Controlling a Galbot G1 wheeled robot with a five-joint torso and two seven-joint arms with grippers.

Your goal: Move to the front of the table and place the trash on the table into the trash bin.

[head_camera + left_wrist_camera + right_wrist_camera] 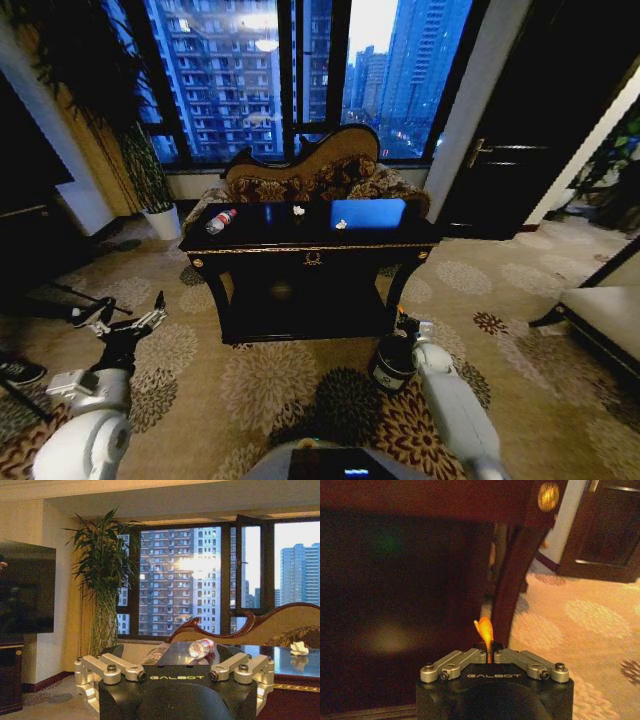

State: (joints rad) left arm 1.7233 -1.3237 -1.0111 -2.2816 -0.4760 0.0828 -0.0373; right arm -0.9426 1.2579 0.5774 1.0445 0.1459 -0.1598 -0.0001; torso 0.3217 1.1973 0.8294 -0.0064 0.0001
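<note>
Right gripper (489,649) hangs low beside the table's front right leg, just above the trash bin (392,362), jaws closed on one small orange piece (484,630). Left gripper (128,315) hovers over the carpet, left of the table, jaws spread wide and empty. On the glossy black surface (372,234) lie one clear bottle (220,221) — red label, red cap — and two white crumpled scraps (298,210) (341,224).

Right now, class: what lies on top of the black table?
On the table: a plastic bottle and two white scraps. Its lower shelf is too dark to judge.
</note>
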